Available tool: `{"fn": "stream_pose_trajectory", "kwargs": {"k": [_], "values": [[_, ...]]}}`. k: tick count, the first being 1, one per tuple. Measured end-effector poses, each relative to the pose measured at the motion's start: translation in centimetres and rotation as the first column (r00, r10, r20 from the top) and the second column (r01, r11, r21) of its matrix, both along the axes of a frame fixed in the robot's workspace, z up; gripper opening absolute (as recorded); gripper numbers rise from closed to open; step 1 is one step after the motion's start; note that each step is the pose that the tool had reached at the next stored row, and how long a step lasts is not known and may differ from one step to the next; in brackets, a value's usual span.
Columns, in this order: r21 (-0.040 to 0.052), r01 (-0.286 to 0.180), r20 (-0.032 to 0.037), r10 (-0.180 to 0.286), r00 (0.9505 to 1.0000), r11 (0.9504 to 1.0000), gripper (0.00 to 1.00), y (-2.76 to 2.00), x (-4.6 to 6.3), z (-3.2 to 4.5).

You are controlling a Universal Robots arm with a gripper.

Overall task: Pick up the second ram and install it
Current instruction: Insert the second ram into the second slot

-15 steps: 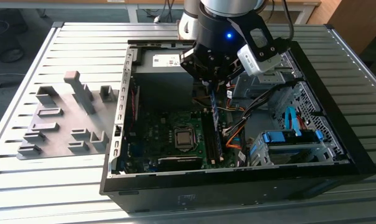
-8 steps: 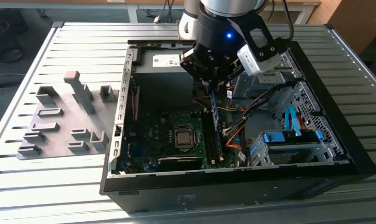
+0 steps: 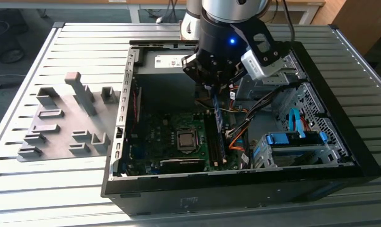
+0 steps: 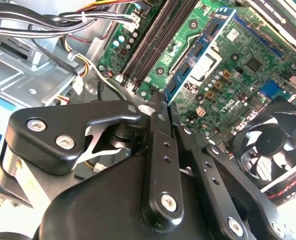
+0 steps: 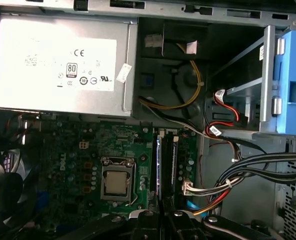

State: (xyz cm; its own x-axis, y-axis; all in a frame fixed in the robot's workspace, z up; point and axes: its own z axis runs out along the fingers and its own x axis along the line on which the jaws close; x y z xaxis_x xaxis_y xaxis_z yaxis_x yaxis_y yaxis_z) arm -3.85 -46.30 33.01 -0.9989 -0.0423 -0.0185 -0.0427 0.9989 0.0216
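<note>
The black two-fingered gripper [image 3: 214, 90] is clamped on the second ram [image 3: 219, 116], a long, thin, dark blue-green memory stick with black chips. The stick juts down past the black fingers [image 4: 163, 145] inside the open black computer case [image 3: 241, 189]. It hangs over the long black plastic slots [image 3: 214, 152], which run along the green motherboard's [image 3: 158, 135] edge on the exterior view's right. Whether the stick touches them cannot be told.

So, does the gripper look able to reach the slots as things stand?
Probably yes: shut on the ram, the gripper hangs just over the slots in the open case, and the cables lie off to one side.
</note>
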Motion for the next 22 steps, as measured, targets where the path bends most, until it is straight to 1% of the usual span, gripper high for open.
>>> {"fn": "stream_pose_trajectory", "kwargs": {"k": [4,9,12,16,22], "values": [[-0.0002,0.000,-0.0010,0.000,1.0000,1.0000,0.14,-0.07,0.0,-0.65],[0.0000,0.004,-0.0011,-0.004,1.0000,1.0000,0.14,-0.60,0.0,-1.50],[-0.0001,0.013,-0.0011,-0.013,0.9999,0.9999,0.14,-0.83,0.0,-1.99],[0.0000,0.040,-0.0011,-0.040,0.9992,0.9992,0.14,-0.85,0.0,-2.73],[0.0000,0.042,-0.0011,-0.042,0.9991,0.9991,0.14,-0.85,0.2,-3.82]]}}
